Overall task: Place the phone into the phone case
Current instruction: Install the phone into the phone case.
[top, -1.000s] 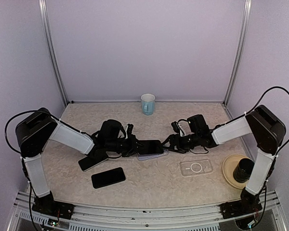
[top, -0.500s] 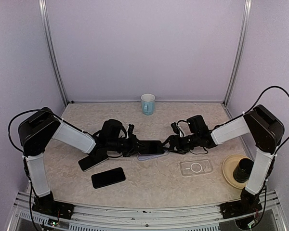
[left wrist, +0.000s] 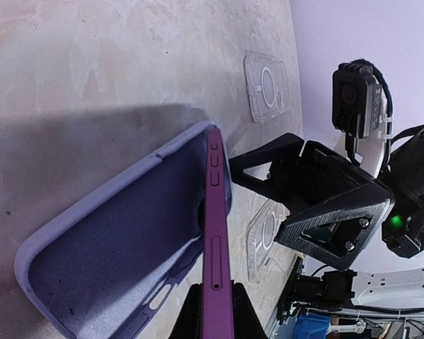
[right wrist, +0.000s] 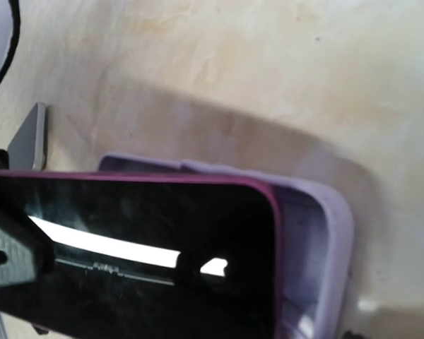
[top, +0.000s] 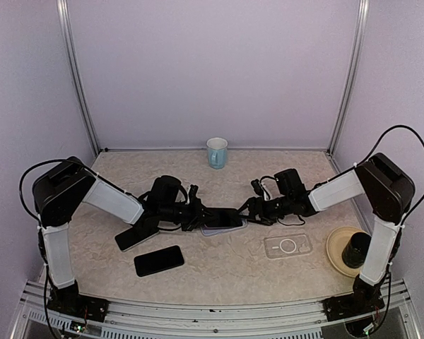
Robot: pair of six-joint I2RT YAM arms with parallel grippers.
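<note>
A beige marbled bench [top: 219, 275] carries two arms reaching inward from either side and meeting at its centre. The left end effector [top: 198, 215] is clamped narrow on one end of a purple phone [left wrist: 215, 233], holding it tilted over a lavender phone case [left wrist: 120, 240] that lies open side up on the bench. The phone's free end dips into the case's far end, while the held end sits raised above it. The right end effector [top: 251, 210] stands wide just beside that far end; whether it touches cannot be told. A clear case [top: 287, 246] lies front right, a black phone [top: 159, 260] front left, a pale blue mug [top: 217, 152] at the back
</note>
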